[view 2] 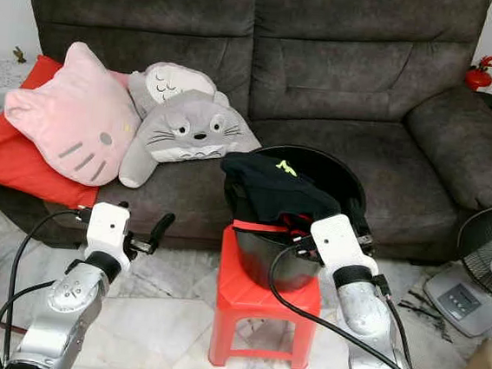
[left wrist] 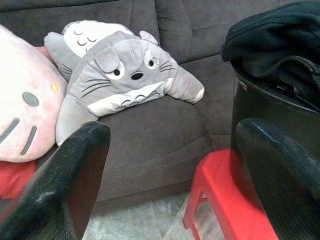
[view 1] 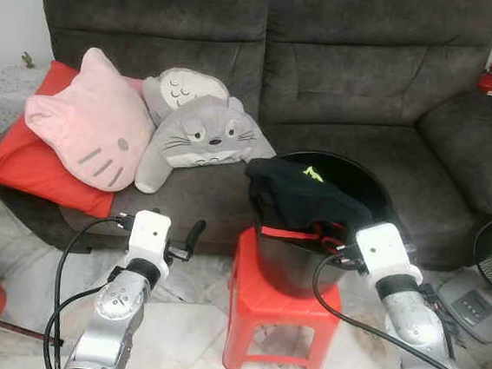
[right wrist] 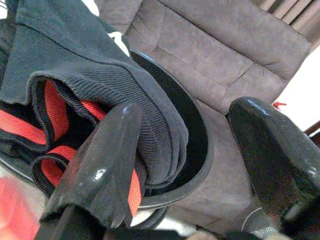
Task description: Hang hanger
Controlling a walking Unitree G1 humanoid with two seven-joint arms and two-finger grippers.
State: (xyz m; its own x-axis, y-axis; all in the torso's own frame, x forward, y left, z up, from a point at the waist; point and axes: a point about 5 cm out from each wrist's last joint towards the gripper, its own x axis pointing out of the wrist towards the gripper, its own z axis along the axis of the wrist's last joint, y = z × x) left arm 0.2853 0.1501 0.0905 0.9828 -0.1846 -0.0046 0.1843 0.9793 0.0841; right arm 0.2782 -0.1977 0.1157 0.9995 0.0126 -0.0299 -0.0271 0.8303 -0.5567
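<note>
A black garment with red trim (view 1: 302, 194) is heaped in a black bucket (view 1: 370, 181) and hangs over its near rim. The bucket stands on a red plastic stool (view 1: 261, 298) in front of the sofa. My right gripper (view 1: 338, 246) is at the bucket's near rim and is open. In the right wrist view, one of its fingers (right wrist: 107, 165) lies against the garment's red-striped hem and the other is outside the bucket, past its rim. My left gripper (view 1: 160, 222) is open and holds nothing. It hovers left of the stool and points at the sofa's front.
A dark grey sofa (view 1: 343, 80) fills the back, with a pink cat cushion (view 1: 91, 122), a grey plush (view 1: 203, 132) and a red cushion (view 1: 21, 163) on its left seat. A floor fan (view 1: 490, 278) stands at the right. Pale floor lies around the stool.
</note>
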